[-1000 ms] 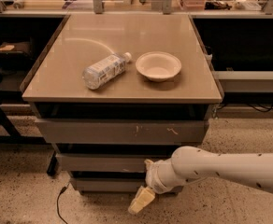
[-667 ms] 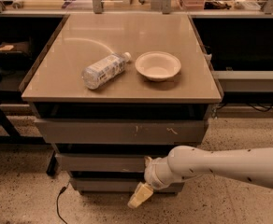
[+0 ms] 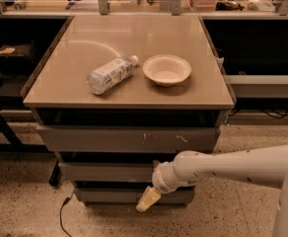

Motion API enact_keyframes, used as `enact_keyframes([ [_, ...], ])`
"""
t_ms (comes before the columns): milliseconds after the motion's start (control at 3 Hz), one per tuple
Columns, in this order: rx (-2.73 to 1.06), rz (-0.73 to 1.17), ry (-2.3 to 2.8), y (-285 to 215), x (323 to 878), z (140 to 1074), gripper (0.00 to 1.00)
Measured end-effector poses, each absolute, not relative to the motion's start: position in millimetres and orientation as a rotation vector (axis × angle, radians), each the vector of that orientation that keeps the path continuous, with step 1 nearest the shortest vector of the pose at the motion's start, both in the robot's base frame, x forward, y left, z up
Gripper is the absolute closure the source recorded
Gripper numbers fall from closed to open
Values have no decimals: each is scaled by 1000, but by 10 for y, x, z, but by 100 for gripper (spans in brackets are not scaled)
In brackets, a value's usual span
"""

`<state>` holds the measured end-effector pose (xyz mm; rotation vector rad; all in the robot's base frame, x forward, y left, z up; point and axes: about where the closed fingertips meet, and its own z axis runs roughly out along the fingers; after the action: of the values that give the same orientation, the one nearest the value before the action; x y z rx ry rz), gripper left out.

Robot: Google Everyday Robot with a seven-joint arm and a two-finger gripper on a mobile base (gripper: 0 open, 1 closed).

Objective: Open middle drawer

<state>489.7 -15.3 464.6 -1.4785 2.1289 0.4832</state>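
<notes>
The middle drawer (image 3: 104, 172) is the plain grey front between the taller scratched front (image 3: 126, 139) above and the short bottom front (image 3: 109, 195). None of its tray interior shows. My gripper (image 3: 148, 200) has cream tips and hangs from the white arm (image 3: 223, 168) that reaches in from the right. It points down and to the left, in front of the cabinet. The wrist overlaps the right part of the middle drawer front. The tips lie over the bottom front, just below the middle drawer's lower edge.
On the tan cabinet top (image 3: 134, 38) a plastic bottle (image 3: 109, 74) lies on its side beside a white bowl (image 3: 166, 69). Dark shelving flanks the cabinet on both sides. A black cable (image 3: 62, 214) lies on the speckled floor at lower left.
The gripper has come down a little towards the middle drawer's lower edge. The drawers, bottle and bowl have not moved.
</notes>
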Motion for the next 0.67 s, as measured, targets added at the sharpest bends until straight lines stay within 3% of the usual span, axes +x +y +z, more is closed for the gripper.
enact_keyframes([
  [667,-1506,441,2130,-180,5120,4512,0],
])
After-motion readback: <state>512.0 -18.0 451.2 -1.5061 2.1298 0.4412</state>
